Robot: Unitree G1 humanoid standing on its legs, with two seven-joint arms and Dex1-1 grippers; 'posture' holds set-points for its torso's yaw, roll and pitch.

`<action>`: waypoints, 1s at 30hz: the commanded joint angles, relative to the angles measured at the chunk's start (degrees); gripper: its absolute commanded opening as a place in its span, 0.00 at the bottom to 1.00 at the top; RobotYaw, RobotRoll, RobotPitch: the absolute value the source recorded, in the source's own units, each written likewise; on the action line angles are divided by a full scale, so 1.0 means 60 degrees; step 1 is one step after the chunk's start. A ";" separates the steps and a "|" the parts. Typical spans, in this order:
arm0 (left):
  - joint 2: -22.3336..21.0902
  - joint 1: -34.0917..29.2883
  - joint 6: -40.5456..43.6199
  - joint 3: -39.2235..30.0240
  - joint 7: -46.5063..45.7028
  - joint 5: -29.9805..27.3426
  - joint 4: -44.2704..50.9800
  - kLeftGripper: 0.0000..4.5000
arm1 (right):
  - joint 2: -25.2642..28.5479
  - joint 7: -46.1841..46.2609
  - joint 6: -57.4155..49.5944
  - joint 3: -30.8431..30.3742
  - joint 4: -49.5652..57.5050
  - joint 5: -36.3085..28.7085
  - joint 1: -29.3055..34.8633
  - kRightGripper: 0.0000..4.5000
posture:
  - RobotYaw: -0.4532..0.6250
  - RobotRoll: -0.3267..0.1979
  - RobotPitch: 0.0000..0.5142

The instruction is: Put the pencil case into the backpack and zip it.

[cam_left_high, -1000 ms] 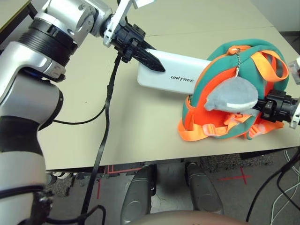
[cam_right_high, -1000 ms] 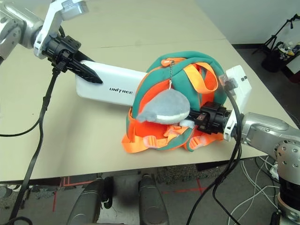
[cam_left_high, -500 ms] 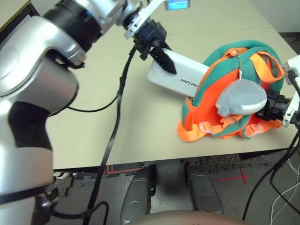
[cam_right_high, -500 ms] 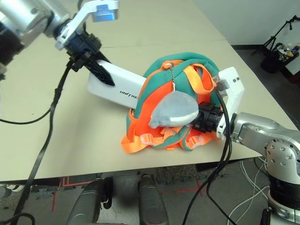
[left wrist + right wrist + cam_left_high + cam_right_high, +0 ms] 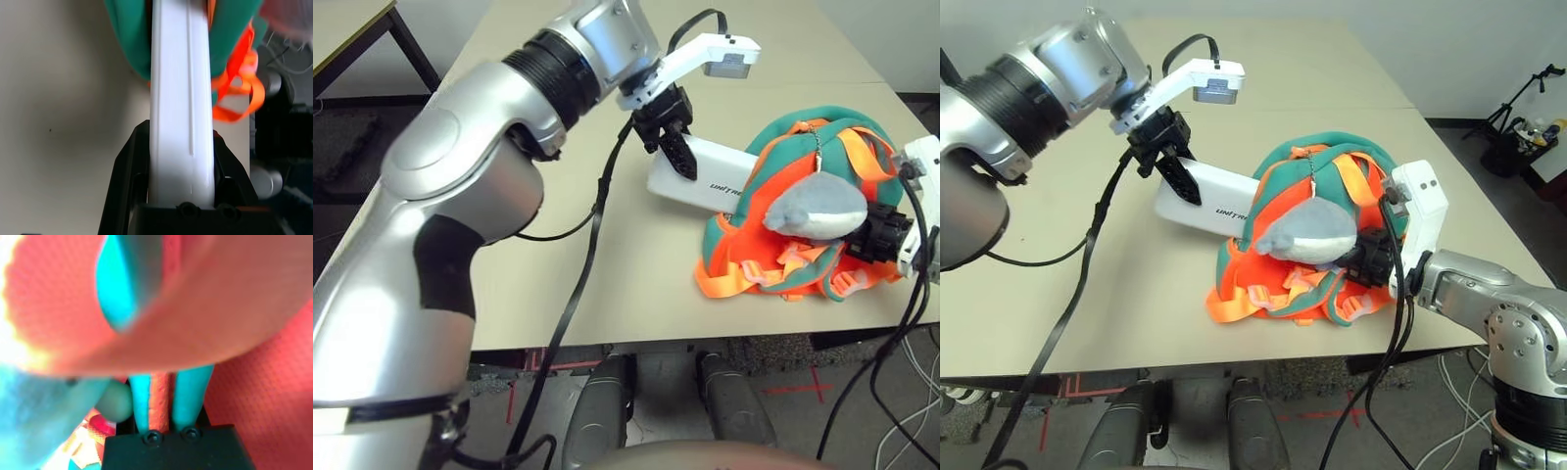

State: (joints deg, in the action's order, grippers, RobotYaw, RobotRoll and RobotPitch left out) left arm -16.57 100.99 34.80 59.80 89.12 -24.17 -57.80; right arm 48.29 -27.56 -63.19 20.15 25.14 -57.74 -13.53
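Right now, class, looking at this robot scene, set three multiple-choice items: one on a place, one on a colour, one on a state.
1. Where is the pencil case?
A. Partly inside the backpack
B. Flat on the floor
C. On top of the shark toy

2. What colour are the backpack's straps?
A. Blue
B. Orange
C. Black

3. What is the left tool doing?
A. Hanging open over the table
B. Gripping a cable
C. Closed on the pencil case

Answers: 1 A, its far end sits in the backpack's opening. 2 B, orange straps cross the green fabric. 3 C, the left wrist view shows its black fingers on both sides of the white case.
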 commanded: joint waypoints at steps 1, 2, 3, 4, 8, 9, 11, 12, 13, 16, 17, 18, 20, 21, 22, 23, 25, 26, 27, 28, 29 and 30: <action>0.1727 -0.0110 -0.0618 -0.1312 0.0563 0.0088 0.0030 0.33 | -0.0405 -0.0170 -0.0031 -0.0591 0.0444 -0.0311 -0.0149 0.03 | 0.34 0.62 0.35; 0.1862 -0.0059 -0.0655 -0.1670 0.0563 0.0260 -0.0202 0.32 | -0.0423 -0.0191 -0.0054 -0.0586 0.0448 -0.0290 -0.0150 0.03 | 0.34 0.62 0.35; 0.1999 -0.0005 -0.0694 -0.2039 0.0563 0.0427 -0.0420 0.32 | -0.0432 -0.0215 -0.0075 -0.0582 0.0448 -0.0275 -0.0153 0.03 | 0.34 0.62 0.35; 0.2164 0.0080 -0.0700 -0.2471 0.0554 0.0589 -0.0656 0.32 | -0.0437 -0.0241 -0.0092 -0.0584 0.0433 -0.0258 -0.0165 0.03 | 0.34 0.62 0.36; 0.2581 0.0205 -0.0623 -0.3517 0.0562 0.1158 -0.1013 0.32 | -0.0443 -0.0314 -0.0139 -0.0644 0.0337 -0.0197 -0.0296 0.03 | 0.35 0.62 0.36; 0.2634 0.0187 -0.0573 -0.3663 0.0563 0.1258 -0.1003 0.32 | -0.0442 -0.0326 -0.0151 -0.0661 0.0306 -0.0187 -0.0348 0.03 | 0.35 0.62 0.36; 0.2696 0.0121 -0.0476 -0.3894 0.0563 0.1450 -0.0935 0.32 | -0.0441 -0.0341 -0.0174 -0.0677 0.0271 -0.0181 -0.0423 0.03 | 0.35 0.62 0.36; 0.2697 0.0078 -0.0440 -0.3966 0.0563 0.1519 -0.0881 0.32 | -0.0439 -0.0350 -0.0183 -0.0681 0.0250 -0.0173 -0.0453 0.03 | 0.35 0.62 0.36; 0.2669 0.0030 -0.0385 -0.3998 0.0563 0.1547 -0.0799 0.32 | -0.0432 -0.0365 -0.0189 -0.0685 0.0230 -0.0160 -0.0475 0.03 | 0.36 0.62 0.36; 0.2381 -0.0089 -0.0154 -0.4308 0.0563 0.1448 -0.0401 0.32 | -0.0408 -0.0417 -0.0197 -0.0689 0.0168 -0.0106 -0.0509 0.03 | 0.37 0.62 0.36; 0.2267 -0.0101 -0.0091 -0.4464 0.0563 0.1434 -0.0279 0.32 | -0.0406 -0.0426 -0.0201 -0.0684 0.0159 -0.0094 -0.0514 0.03 | 0.37 0.62 0.36; 0.2144 -0.0124 -0.0023 -0.4587 0.0563 0.1372 -0.0116 0.40 | -0.0408 -0.0429 -0.0210 -0.0676 0.0150 -0.0089 -0.0524 0.03 | 0.37 0.62 0.36; 0.1820 -0.0148 0.0190 -0.5011 0.0563 0.1200 0.0290 0.54 | -0.0403 -0.0437 -0.0227 -0.0663 0.0123 -0.0074 -0.0546 0.03 | 0.38 0.62 0.36; 0.1641 -0.0153 0.0318 -0.5232 0.0563 0.1117 0.0501 0.60 | -0.0400 -0.0442 -0.0231 -0.0660 0.0104 -0.0067 -0.0560 0.03 | 0.38 0.62 0.36; 0.1471 -0.0171 0.0425 -0.5421 0.0563 0.1053 0.0714 0.66 | -0.0393 -0.0451 -0.0230 -0.0657 0.0084 -0.0055 -0.0572 0.03 | 0.38 0.62 0.36; 0.1298 -0.0200 0.0538 -0.5680 0.0563 0.1055 0.0898 0.74 | -0.0381 -0.0468 -0.0228 -0.0654 0.0066 -0.0042 -0.0577 0.03 | 0.38 0.62 0.36; 0.1029 -0.0376 0.0655 -0.6098 0.0550 0.1164 0.1245 0.86 | -0.0353 -0.0517 -0.0214 -0.0658 0.0002 -0.0006 -0.0601 0.03 | 0.39 0.62 0.35; 0.0858 -0.0541 0.0679 -0.6284 0.0518 0.1212 0.1486 0.93 | -0.0333 -0.0550 -0.0210 -0.0667 -0.0029 0.0018 -0.0618 0.03 | 0.40 0.62 0.35; 0.0712 -0.0715 0.0690 -0.6468 0.0402 0.1251 0.1713 0.99 | -0.0317 -0.0580 -0.0208 -0.0678 -0.0071 0.0039 -0.0648 0.03 | 0.40 0.62 0.35; 0.0590 -0.0860 0.0739 -0.6625 0.0296 0.1286 0.1904 1.00 | -0.0305 -0.0608 -0.0205 -0.0689 -0.0111 0.0060 -0.0681 0.03 | 0.40 0.62 0.35; 0.0452 -0.1002 0.0748 -0.6748 0.0254 0.1341 0.2091 1.00 | -0.0288 -0.0644 -0.0203 -0.0708 -0.0155 0.0085 -0.0722 0.03 | 0.41 0.62 0.35; 0.0347 -0.1116 0.0751 -0.6846 0.0216 0.1394 0.2239 1.00 | -0.0275 -0.0677 -0.0200 -0.0727 -0.0192 0.0111 -0.0757 0.03 | 0.41 0.62 0.35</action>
State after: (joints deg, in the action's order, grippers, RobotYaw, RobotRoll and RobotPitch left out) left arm -14.49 95.00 39.11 19.86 90.35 -15.43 -47.04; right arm 46.49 -31.78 -63.87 18.14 24.81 -58.04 -18.37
